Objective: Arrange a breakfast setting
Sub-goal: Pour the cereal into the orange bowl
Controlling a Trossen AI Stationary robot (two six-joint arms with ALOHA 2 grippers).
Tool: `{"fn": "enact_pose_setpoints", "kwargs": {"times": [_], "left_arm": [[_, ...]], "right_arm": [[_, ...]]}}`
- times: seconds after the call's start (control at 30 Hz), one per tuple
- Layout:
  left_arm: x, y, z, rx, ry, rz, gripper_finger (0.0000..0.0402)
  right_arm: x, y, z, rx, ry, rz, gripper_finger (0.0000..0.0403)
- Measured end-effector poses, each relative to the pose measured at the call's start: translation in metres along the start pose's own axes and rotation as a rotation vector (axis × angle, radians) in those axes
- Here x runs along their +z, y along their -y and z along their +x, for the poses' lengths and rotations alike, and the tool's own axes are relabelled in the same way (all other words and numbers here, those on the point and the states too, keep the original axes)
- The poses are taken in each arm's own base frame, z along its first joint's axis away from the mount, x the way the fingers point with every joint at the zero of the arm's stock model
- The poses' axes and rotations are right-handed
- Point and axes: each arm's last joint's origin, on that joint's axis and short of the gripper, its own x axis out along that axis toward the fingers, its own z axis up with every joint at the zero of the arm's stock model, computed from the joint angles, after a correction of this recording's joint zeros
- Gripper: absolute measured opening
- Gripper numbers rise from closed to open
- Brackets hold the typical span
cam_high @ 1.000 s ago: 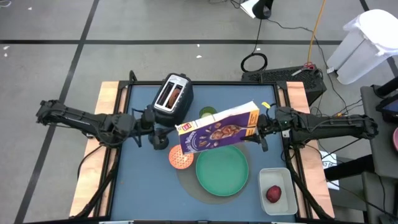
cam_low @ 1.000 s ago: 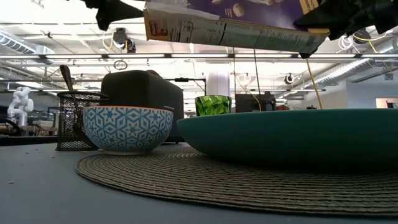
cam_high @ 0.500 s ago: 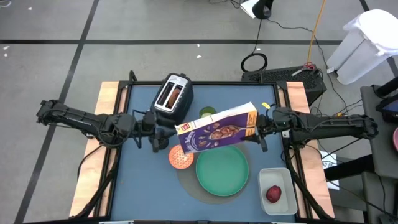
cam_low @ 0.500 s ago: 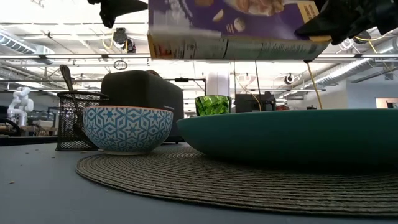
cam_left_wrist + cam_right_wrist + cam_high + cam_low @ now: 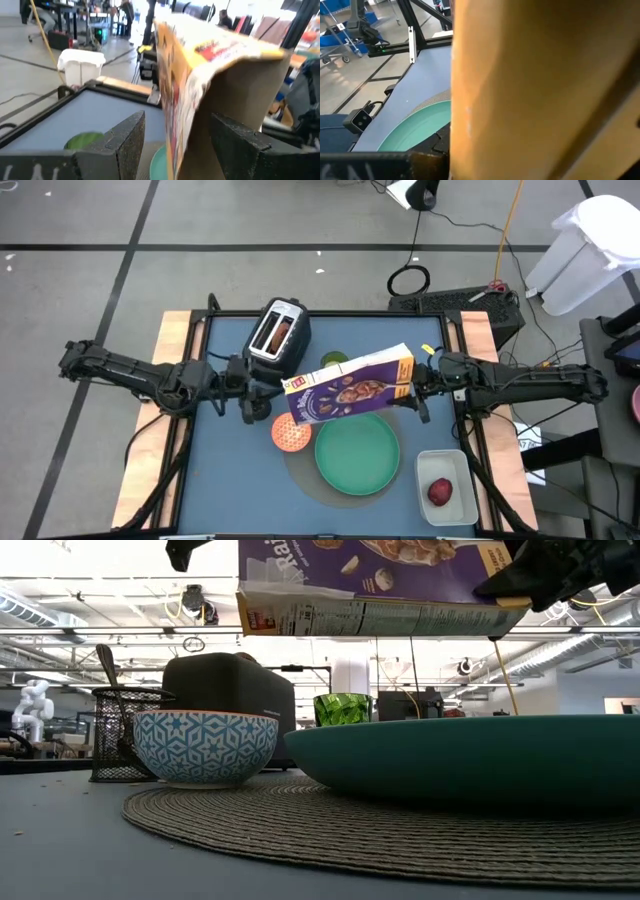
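The cereal box (image 5: 349, 387) hangs above the counter (image 5: 230, 470), tilted over the orange bowl (image 5: 291, 434) and green plate (image 5: 357, 453). The right tool (image 5: 415, 390) is clamped on one end, while the left tool (image 5: 175, 145) straddles the other with its fingers (image 5: 125, 142) apart. If the left side stays loose, the box could twist or drop onto the bowl.

Both arms are stretched inward from opposite sides, held raised and roughly level. The left gripper (image 5: 262, 402) is positioned at one end of the purple cereal box (image 5: 350, 391), its jaws parted on either side of that end, one finger (image 5: 121, 145) seen apart from the cardboard. The right gripper (image 5: 418, 388) is clamped on the box's other end, which is held aloft
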Motion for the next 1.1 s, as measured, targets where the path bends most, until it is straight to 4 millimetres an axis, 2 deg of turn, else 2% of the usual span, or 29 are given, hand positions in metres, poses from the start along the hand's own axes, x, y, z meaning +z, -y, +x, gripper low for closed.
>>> {"fn": "enact_pose_setpoints", "kwargs": {"times": [0.27, 0.53, 0.67, 0.97, 1.1], "left_arm": [[0.010, 0.000, 0.006, 0.009, 0.128, 0.027, 0.0221], [-0.003, 0.002, 0.022, 0.020, 0.088, 0.135, 0.0209], [-0.007, 0.003, 0.027, 0.022, 0.076, 0.163, 0.0162], [-0.009, 0.002, 0.025, 0.027, 0.036, 0.210, 0.0014], [-0.016, 0.000, 0.021, 0.037, -0.060, 0.201, 0.0008]], "right_arm": [[0.001, 0.000, 0.000, 0.002, 0.015, -0.003, 0.0178], [0.001, 0.000, 0.000, 0.002, 0.016, 0.008, 0.0179], [0.001, 0.000, 0.000, 0.002, 0.015, 0.009, 0.0179], [0.006, -0.001, 0.000, 0.007, 0.063, -0.005, 0.0178], [0.006, -0.001, 0.000, 0.007, 0.074, -0.041, 0.0180]]}}
